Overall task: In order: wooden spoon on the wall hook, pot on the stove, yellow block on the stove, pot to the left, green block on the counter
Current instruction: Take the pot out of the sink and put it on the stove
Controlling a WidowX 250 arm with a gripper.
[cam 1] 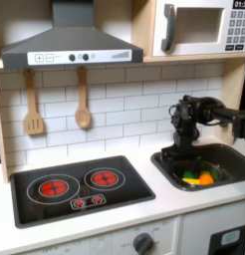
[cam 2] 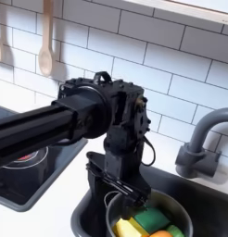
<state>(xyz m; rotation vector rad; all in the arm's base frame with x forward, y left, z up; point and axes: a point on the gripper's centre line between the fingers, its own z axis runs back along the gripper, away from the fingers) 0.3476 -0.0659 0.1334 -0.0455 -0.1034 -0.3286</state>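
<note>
Wooden spoon point(cam 1: 83, 103) and slotted spatula point(cam 1: 33, 104) on the wall: pale wood, matt, smooth. Wall tiles point(cam 1: 124, 105): white, glossy-looking, with grey joints. Stove point(cam 1: 80, 187) at the worktop's front left in the first exterior view: black, glossy plate with printed red rings. Worktop point(cam 1: 169, 204): white, smooth, faint sheen. Sink point(cam 1: 232, 161) at the worktop's right end: dark, smooth. Pot point(cam 2: 183, 213): thin rim, probably metal; the view is blurred. Blocks point(cam 2: 151, 220) inside: smooth, plastic-like. Faucet point(cam 2: 201, 139): grey, matt. Arm point(cam 2: 74, 116): black, matt plastic casing.
</note>
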